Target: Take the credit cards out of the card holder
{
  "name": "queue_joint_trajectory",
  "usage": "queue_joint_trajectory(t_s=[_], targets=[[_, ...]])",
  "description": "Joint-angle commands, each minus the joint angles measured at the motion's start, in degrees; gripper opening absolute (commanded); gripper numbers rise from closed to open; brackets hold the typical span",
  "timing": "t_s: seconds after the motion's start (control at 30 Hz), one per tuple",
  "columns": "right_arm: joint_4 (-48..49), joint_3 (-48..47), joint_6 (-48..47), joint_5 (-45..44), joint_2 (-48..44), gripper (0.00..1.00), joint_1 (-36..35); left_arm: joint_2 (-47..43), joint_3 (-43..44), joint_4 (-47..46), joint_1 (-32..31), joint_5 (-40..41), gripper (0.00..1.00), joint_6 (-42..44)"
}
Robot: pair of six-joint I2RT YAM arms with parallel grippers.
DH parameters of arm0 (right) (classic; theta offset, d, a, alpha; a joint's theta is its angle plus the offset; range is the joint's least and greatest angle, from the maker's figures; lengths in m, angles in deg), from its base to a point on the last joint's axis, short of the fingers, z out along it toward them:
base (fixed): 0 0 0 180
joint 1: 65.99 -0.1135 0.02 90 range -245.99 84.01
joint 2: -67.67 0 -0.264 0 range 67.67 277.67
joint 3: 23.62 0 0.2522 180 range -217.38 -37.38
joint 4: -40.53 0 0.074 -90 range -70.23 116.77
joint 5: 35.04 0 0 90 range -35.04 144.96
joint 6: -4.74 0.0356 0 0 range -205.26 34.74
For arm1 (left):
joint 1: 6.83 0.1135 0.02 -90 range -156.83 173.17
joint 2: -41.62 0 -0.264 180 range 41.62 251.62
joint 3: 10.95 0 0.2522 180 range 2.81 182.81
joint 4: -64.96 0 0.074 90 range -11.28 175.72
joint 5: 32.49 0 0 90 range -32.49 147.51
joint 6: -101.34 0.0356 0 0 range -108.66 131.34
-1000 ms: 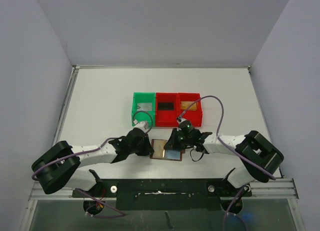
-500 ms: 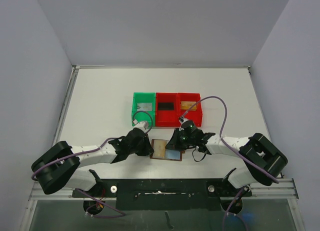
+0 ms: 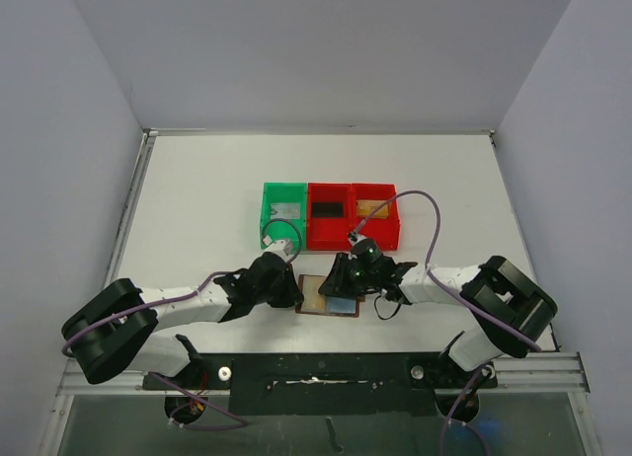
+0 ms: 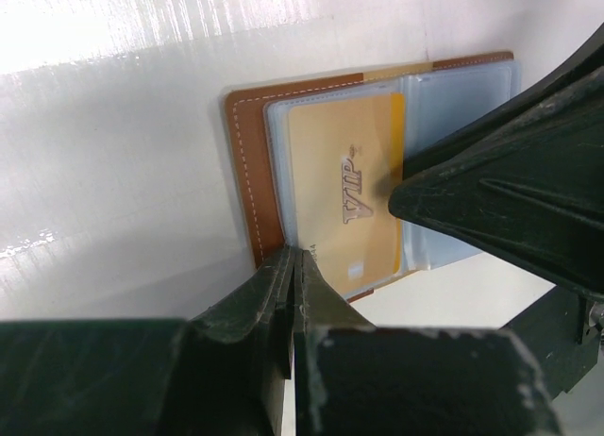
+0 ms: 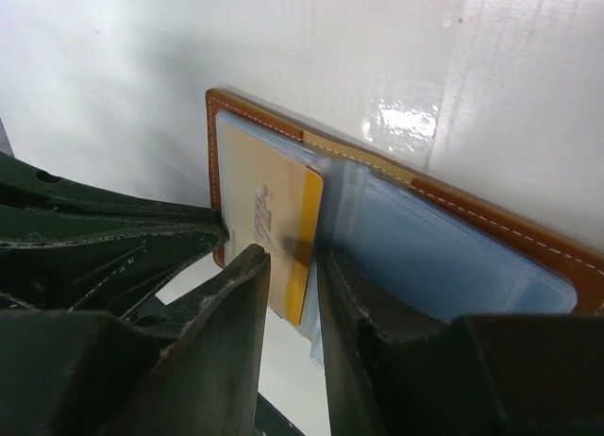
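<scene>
Presently the card holder (image 3: 331,296) lies open and flat on the table (image 3: 197,199), at its near edge between the two arms. The left claw (image 4: 294,266) is clenched on nothing, its tips set against the holder's brown rim, apparently to pin it down. The right claw (image 5: 291,259) stands slightly parted directly over the gold card (image 5: 274,228), which sits in its clear sleeve on one half of the holder. Whether the fingers touch the card cannot be told. The other half shows only pale blue plastic and appears empty. Behind the holder stand a green bin (image 3: 269,194) and two red bins (image 3: 352,190); the rightmost holds something tan, possibly a card already removed. Judged so, the work is partly done. The gold card remains to be drawn out and put away.
</scene>
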Motion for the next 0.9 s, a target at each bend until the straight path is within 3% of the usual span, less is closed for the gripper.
queue_joint_trajectory(t_s=[0.0,0.27,0.73,0.8,0.87], targets=[[8.95,1.22,2.04,-0.84,2.08,0.28,-1.38,-1.51,-0.09,-2.14,-0.32,0.39,0.0,0.53],[11.35,4.32,1.9,-0.92,-2.24,0.0,-0.66,-6.21,-3.06,-3.84,-0.34,1.88,0.0,-0.13],[5.07,3.97,-1.76,3.01,-6.41,0.0,2.81,-7.88,-3.23,-4.21,-0.35,2.64,0.0,-0.37],[4.46,3.5,-1.85,2.66,-5.89,0.01,2.75,-7.97,-3.21,-5.22,-0.31,1.78,0.06,-0.42],[4.35,2.82,-1.97,2.78,-4.95,0.09,2.53,-7.75,-3.23,-5.97,-0.3,1.11,0.13,-0.39]])
